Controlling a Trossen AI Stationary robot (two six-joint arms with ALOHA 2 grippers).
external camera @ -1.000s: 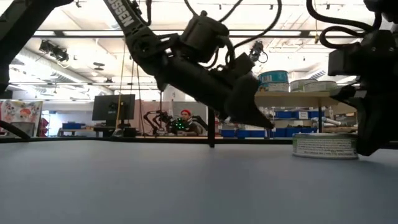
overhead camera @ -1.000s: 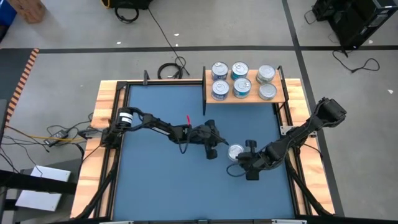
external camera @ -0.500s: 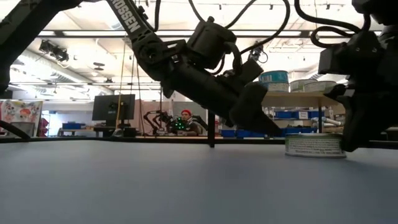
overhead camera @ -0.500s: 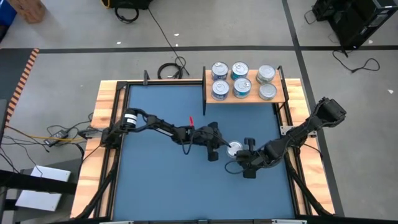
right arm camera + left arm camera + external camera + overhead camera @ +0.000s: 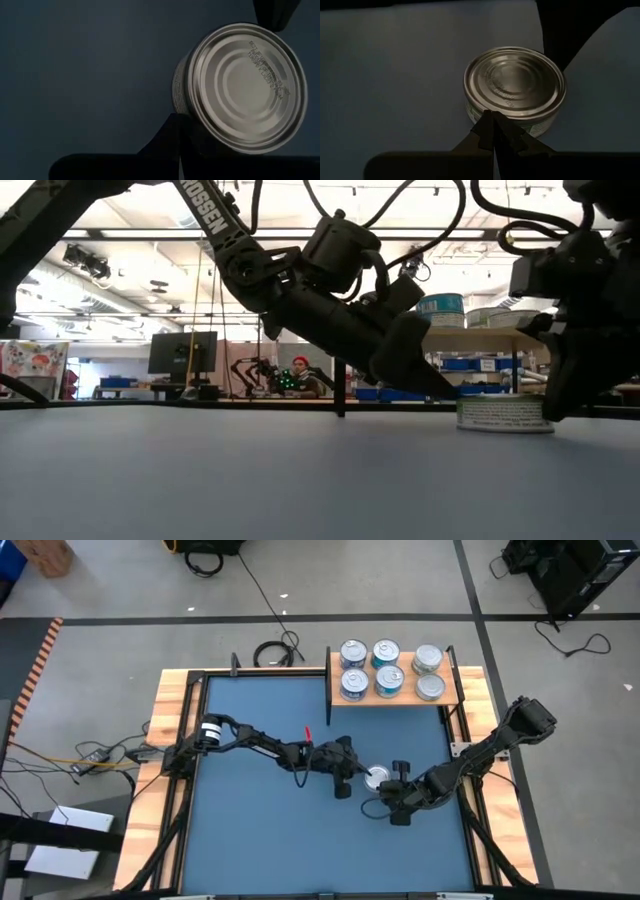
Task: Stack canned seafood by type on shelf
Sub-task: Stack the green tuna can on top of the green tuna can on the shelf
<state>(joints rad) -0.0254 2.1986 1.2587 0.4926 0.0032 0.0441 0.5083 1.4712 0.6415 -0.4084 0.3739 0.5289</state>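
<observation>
From the low view, the loose tin stands on the blue mat of the desk, and its right end is cut off behind the right gripper, which is itself cropped by the picture's edge. The tin's label print is too small to read. The left gripper slants down to the tin's other side, its tip just beside the tin's top rim; whether it touches cannot be told.

In the left wrist view the left gripper has its two fingers pressed together, closed on nothing, with the tips at the near rim of the tin. The right wrist view shows the right gripper likewise closed and empty, its tips against the tin, whose far edge is crossed by a dark shape.

From above, the tin sits between the left gripper and the right gripper, partly covered by both. Farther back, the shelf carries six tins; any beneath them are hidden.

A second ago the tin lay slightly nearer the right side, with the left gripper farther from it; the tin has since moved leftward and the gripper closed in.
</observation>
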